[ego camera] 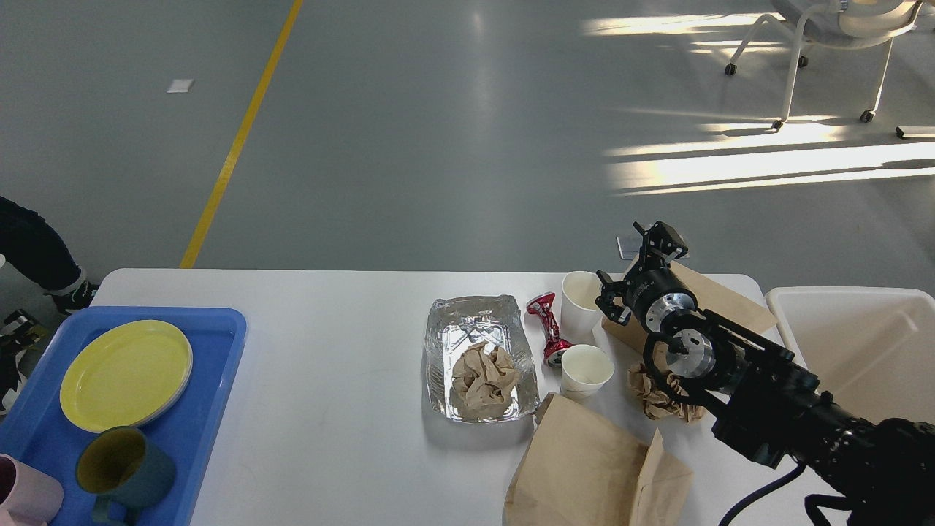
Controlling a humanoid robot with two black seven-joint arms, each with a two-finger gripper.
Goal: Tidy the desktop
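The white desktop [336, 343] carries litter on its right half: a foil tray [473, 321] holding crumpled brown paper [483, 376], a crushed red can [546, 325], two white paper cups [578, 296] [586, 367], a crumpled paper ball [657, 398] and brown paper bags [595, 467] [719, 299]. My right gripper [634, 264] hovers open just right of the far cup, above the far bag, with nothing between its fingers. My left gripper [16, 327] shows only at the left edge, apart from the yellow plate [126, 374], apparently open.
A blue tray [212, 365] at the left holds the yellow plate on a paler plate, a teal mug [124, 471] and a pink mug [25, 497]. An off-white bin [855, 343] stands off the right end. A person's leg [33, 256] is at far left.
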